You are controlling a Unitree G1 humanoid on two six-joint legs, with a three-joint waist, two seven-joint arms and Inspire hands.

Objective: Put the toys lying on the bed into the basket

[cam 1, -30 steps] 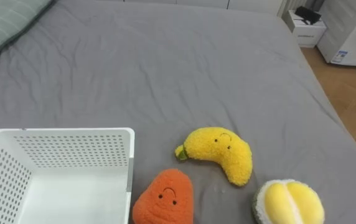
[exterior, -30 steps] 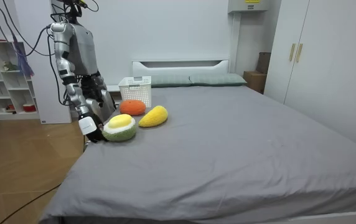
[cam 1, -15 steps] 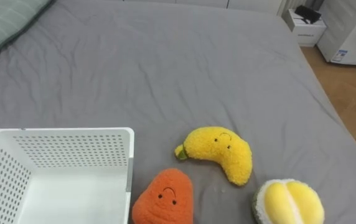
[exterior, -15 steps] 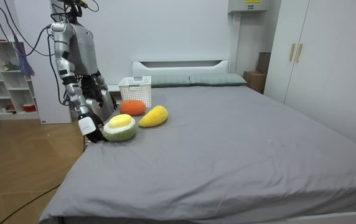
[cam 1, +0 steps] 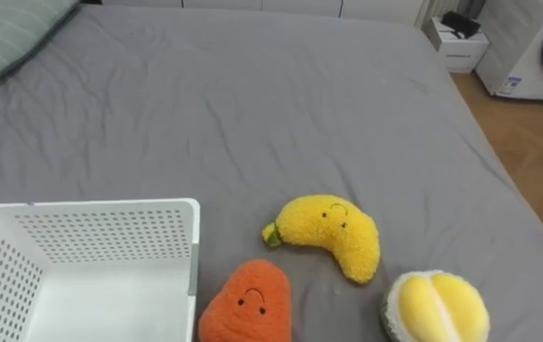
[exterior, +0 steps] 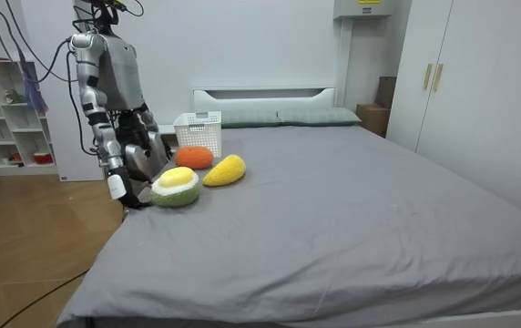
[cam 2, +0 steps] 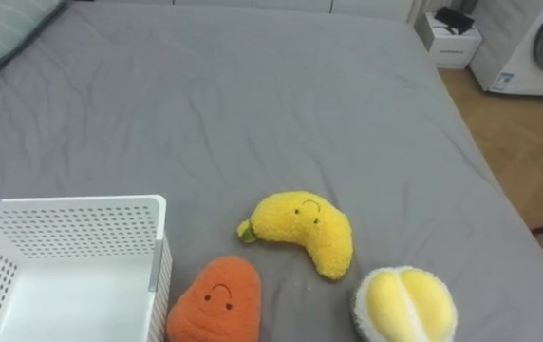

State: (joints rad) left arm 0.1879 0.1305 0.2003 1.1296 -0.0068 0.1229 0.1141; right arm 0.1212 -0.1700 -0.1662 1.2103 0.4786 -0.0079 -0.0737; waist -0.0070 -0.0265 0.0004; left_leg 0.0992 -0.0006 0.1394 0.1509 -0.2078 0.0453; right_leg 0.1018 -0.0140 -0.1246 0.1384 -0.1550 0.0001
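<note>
My robot's right hand (exterior: 116, 186) has drawn back from the yellow-green plush toy (exterior: 175, 187). The head camera's view has shifted slightly.

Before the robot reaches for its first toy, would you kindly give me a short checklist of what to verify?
1. Basket upright, open-topped, visible part empty: ok.
2. Orange toy beside the basket, nothing on top of it: ok.
3. Banana toy and round yellow toy uncovered on the bed: ok.
4. Robot stands at the bed's side, next to the toys: ok.
5. Right hand hangs by the bed's edge; ready to grasp: cannot tell.
</note>
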